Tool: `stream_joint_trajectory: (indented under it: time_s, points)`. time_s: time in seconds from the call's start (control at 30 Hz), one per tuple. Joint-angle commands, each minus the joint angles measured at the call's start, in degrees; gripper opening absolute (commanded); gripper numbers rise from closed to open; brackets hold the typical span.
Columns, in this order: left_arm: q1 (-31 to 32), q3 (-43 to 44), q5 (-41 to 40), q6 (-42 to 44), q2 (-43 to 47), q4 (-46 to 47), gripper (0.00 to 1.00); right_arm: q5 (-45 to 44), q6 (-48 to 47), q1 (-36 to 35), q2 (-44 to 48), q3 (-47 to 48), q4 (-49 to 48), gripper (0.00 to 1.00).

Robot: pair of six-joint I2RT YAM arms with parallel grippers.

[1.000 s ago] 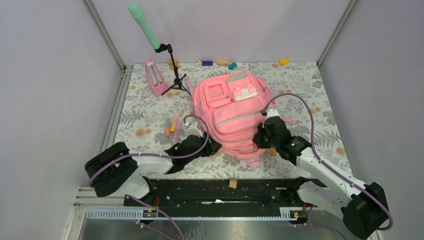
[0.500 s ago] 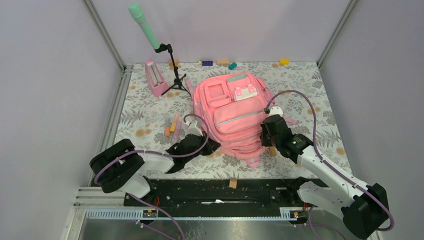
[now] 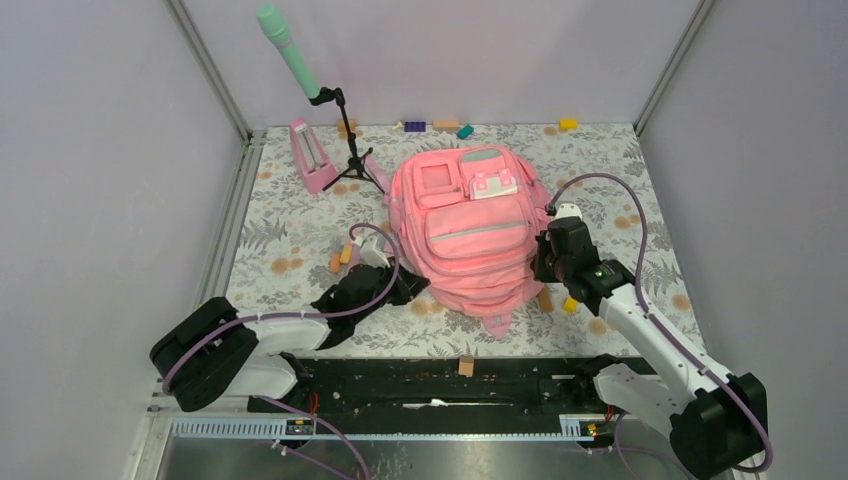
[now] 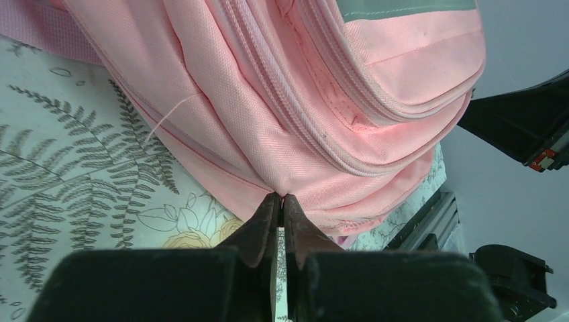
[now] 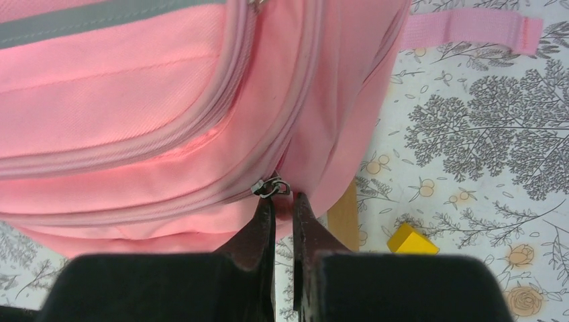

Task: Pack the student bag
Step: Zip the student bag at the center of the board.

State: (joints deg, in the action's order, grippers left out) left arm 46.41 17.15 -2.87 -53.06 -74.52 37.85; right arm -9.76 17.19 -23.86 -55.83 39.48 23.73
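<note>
Student bag point(image 3: 470, 240), at the middle of the table point(image 3: 290, 230), is now pinched at its near-left edge by the newly clamped left gripper point(image 4: 282, 201), while the right gripper point(image 5: 285, 201), shifted outward, nips the zipper pull at its right side; its long axis runs near-to-far, small pockets farthest.

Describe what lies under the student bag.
The student bag rests on the floral mat. A wooden block pokes out from beneath its edge near the right gripper. Anything else underneath is covered.
</note>
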Motion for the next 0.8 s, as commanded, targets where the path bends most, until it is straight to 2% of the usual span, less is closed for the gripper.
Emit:
stream_joint_trajectory:
  time_s: [0.0,0.33,0.6,0.77]
  points:
    - [-4.4,-1.2,-6.3,5.3,2.5,-4.6,0.0,-8.2,-4.0,5.2,-1.8,3.1,-1.6,0.0]
    - [-9.1,-1.7,-3.8,7.8,4.0,-6.5,0.0,-9.0,-13.6,7.4,-9.0,3.9,-11.4,0.0]
    - [-11.4,-1.1,-3.3,9.2,5.5,-9.9,0.0,-5.0,-23.6,8.2,-13.9,5.7,-18.7,0.0]
    - [-11.6,0.2,0.8,11.1,5.9,-8.3,0.0,-0.9,-29.6,8.4,-17.6,8.8,-20.0,0.0]
